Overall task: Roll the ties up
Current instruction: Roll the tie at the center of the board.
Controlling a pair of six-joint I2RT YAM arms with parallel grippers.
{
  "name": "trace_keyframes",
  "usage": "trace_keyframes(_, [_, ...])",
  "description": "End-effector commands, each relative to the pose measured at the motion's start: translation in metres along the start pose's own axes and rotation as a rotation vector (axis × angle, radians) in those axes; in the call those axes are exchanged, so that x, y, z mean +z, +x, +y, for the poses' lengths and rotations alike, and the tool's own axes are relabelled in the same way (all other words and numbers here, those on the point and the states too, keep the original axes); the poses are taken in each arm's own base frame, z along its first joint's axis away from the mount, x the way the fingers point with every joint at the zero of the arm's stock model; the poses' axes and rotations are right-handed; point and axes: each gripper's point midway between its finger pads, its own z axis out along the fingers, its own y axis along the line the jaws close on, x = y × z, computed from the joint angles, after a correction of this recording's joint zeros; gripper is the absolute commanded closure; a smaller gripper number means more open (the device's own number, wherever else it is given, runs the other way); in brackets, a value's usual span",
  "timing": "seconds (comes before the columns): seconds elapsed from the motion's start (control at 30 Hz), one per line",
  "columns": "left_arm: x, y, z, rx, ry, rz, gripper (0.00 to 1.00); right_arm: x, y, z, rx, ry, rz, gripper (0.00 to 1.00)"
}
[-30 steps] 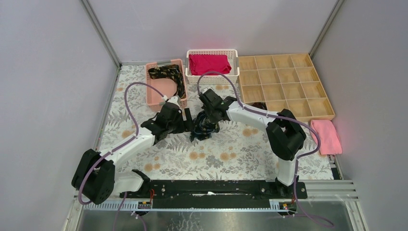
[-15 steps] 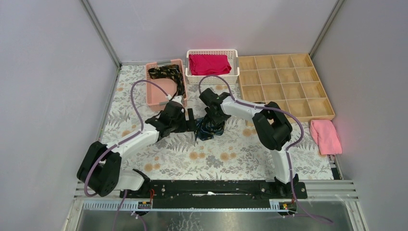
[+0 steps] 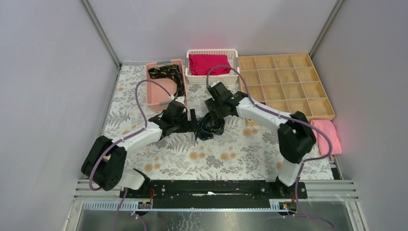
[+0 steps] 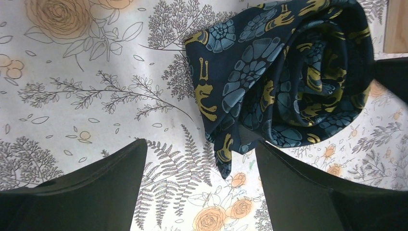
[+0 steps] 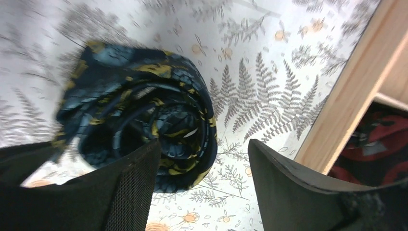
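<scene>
Floral-print tablecloth [image 3: 216,159] covers the whole work area, grey walls all round. Using the wooden divider tray [image 3: 317,117] as my reference point for everything.

The rolled tie [image 3: 210,129] sits on the cloth just off the tray's near-left corner. It's a loose dark coil with blue-teal and gold flowers. From the left wrist cam the coil [image 4: 284,82] looks a bit sloppy, with a pointed tail poking out toward the camera. The right wrist cam shows the same coil [image 5: 144,106] lying on its side with the tray's wooden wall close by.

The left gripper [image 3: 192,122] is farther left of the tray than the coil, pointing at it. Its jaws are spread wide [image 4: 199,147] with nothing pinched, and the tie's tail tip lies on the cloth between them.

The right gripper [image 3: 214,113] hangs over the coil, between it and the tray's left edge. It's wide apart too [image 5: 202,144] and not gripping anything. The coil sits mostly behind one finger.

A second tie [image 3: 168,74], unrolled with a gold-brown pattern, is draped in a pink basket [image 3: 150,91] well to the tray's left. A white basket [image 3: 211,78] holding a red cloth [image 3: 209,63] butts up against the tray's left side. A pink towel [image 3: 326,135] lies just past the tray's near-right corner. There's something dark with red markings [image 5: 380,139] in a near-left tray compartment, and I can't tell what it is.
</scene>
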Motion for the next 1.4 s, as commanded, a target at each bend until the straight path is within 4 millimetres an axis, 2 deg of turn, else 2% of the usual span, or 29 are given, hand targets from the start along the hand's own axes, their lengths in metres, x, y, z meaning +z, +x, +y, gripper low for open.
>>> trace_keyframes(0.0, [0.012,-0.011,-0.016,0.03,0.062,-0.023,0.09,-0.036,-0.032,0.006,0.042,-0.077,-0.127,0.25])
trace_keyframes(0.13, [0.021,-0.012,-0.025,0.033,0.086,-0.011,0.09,-0.021,-0.022,-0.003,0.027,-0.014,-0.081,0.26])
trace_keyframes(0.27, [0.027,-0.011,-0.032,0.059,0.086,0.001,0.09,0.0,-0.012,-0.007,0.056,-0.024,-0.062,0.27])
trace_keyframes(0.5, [0.041,-0.011,-0.024,0.095,0.011,0.012,0.1,0.017,-0.004,-0.011,0.114,-0.082,-0.061,0.28])
trace_keyframes(0.57, [0.046,-0.012,-0.014,0.101,-0.039,0.003,0.16,0.018,-0.004,-0.011,0.119,-0.085,-0.062,0.28])
trace_keyframes(0.77, [0.056,-0.003,0.008,0.115,-0.149,0.043,0.51,0.025,0.0,0.002,0.124,-0.156,-0.042,0.29])
trace_keyframes(0.97, [0.057,0.0,0.011,0.117,-0.155,0.049,0.6,0.031,0.006,0.015,0.137,-0.219,-0.009,0.3])
trace_keyframes(1.2, [0.066,0.001,0.002,0.112,-0.115,0.062,0.62,0.053,0.021,0.03,0.155,-0.271,0.036,0.33])
trace_keyframes(1.27, [0.069,0.001,-0.003,0.109,-0.091,0.064,0.63,0.06,0.024,0.027,0.157,-0.242,0.053,0.35])
trace_keyframes(1.3, [0.071,0.001,-0.006,0.109,-0.076,0.07,0.64,0.062,0.025,0.025,0.157,-0.222,0.061,0.36])
trace_keyframes(1.37, [0.075,0.005,-0.009,0.106,-0.054,0.09,0.76,0.066,0.027,0.017,0.149,-0.157,0.065,0.39])
